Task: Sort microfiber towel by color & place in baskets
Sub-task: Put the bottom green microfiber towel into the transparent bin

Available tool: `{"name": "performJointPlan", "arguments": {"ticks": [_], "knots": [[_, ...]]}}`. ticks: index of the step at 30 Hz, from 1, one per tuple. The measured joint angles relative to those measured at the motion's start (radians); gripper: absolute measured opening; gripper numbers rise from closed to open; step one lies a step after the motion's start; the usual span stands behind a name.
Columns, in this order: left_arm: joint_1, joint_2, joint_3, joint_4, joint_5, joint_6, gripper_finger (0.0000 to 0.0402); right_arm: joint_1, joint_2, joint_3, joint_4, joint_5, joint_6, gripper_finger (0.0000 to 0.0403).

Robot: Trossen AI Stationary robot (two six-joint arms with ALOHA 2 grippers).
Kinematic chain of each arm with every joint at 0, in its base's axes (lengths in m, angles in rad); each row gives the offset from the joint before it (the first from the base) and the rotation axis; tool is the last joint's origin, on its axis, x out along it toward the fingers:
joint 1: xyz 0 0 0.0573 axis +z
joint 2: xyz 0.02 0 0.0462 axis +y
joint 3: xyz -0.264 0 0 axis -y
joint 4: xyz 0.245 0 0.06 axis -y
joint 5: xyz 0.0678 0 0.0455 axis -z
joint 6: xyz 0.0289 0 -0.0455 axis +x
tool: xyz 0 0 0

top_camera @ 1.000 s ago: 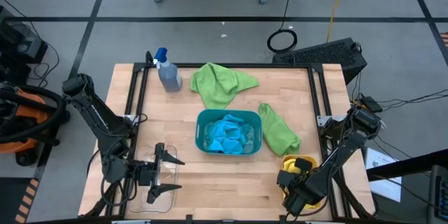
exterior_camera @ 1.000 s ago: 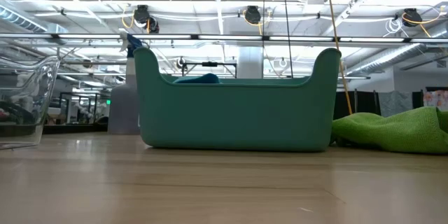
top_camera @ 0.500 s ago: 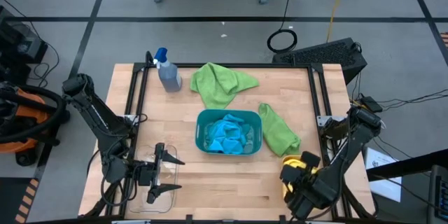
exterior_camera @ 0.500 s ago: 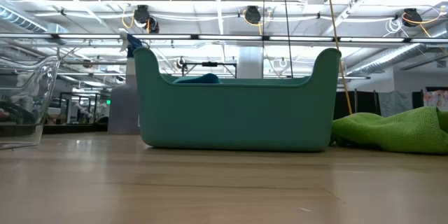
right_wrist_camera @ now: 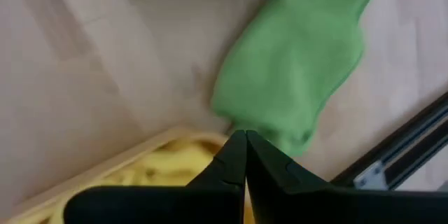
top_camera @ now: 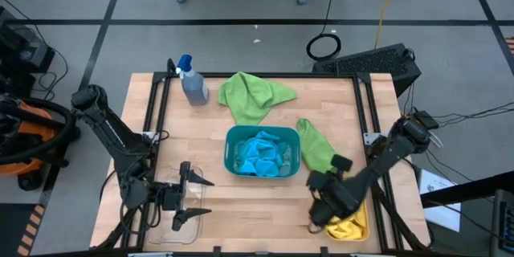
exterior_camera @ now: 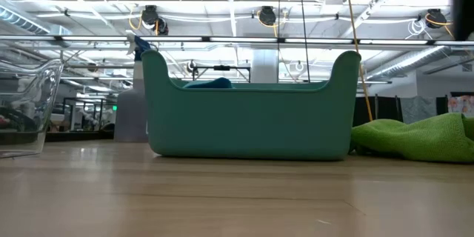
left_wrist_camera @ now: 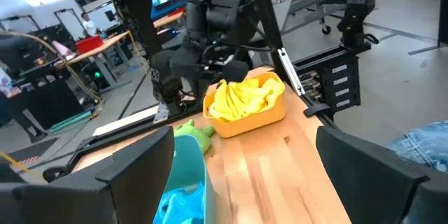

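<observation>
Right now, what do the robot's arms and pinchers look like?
Both arms are dark, nearly black, built of thick jointed tubes. The left gripper ends in two thin, pointed fingers. The right gripper has two flat black fingers narrowing to a point. Black cables trail off beside the right arm's base.

The wooden table (top_camera: 257,209) bears three baskets (top_camera: 262,151), two green towels (top_camera: 250,95) and a spray bottle (top_camera: 191,81)

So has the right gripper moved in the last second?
Yes. In the high view the right gripper, shut, has swung off the orange basket of yellow towels toward table centre, nearer the teal basket.
</observation>
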Motion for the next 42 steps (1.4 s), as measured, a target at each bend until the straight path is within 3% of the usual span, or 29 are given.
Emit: {"name": "performJointPlan", "arguments": {"ticks": [7, 10, 20, 27, 42], "knots": [[0.018, 0.002, 0.0, -0.001, 0.06, -0.018, 0.0354, -0.146, 0.0, 0.0, 0.04, 0.071, -0.244, 0.0002], [0.018, 0.009, 0.0, -0.003, 0.064, -0.018, 0.0354, -0.195, -0.011, 0.0, 0.05, 0.023, -0.262, 0.002], [0.018, 0.009, -0.001, -0.01, 0.064, -0.038, 0.0354, -0.259, -0.027, -0.01, 0.072, -0.028, -0.199, 0.0171], [0.017, 0.009, -0.001, -0.01, 0.064, -0.041, 0.0354, -0.253, -0.048, -0.16, 0.112, -0.074, -0.116, 0.0257], [0.017, 0.009, -0.001, -0.006, 0.063, -0.035, 0.0354, -0.267, -0.092, -0.499, 0.511, -0.108, -0.118, 0.0267]]}}
